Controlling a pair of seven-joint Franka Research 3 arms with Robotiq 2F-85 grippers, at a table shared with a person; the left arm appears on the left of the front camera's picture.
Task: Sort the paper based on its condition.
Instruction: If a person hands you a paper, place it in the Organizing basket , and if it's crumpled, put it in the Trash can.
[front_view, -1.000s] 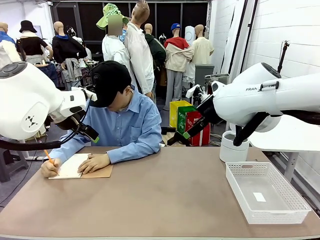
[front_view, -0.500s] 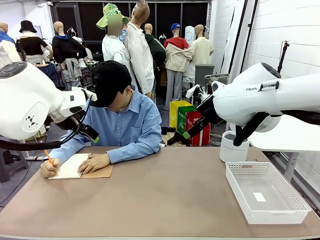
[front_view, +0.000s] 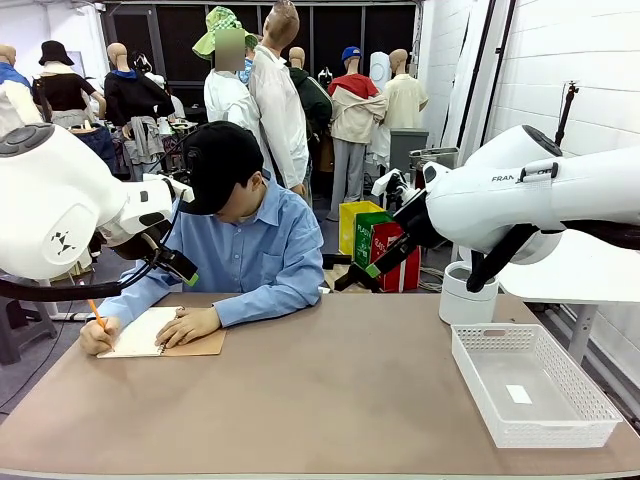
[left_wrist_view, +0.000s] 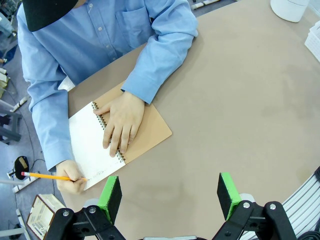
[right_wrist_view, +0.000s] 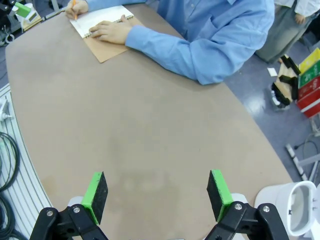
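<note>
**Notebook far left, basket near right**

On the bench, the notebook lies at the far left, directly before the seated person. The paper is its open page. One hand rests across the spine and the other hand is at the page's left edge. A basket sits at the near right with a tag inside it. A cup stands behind the basket.
</note>
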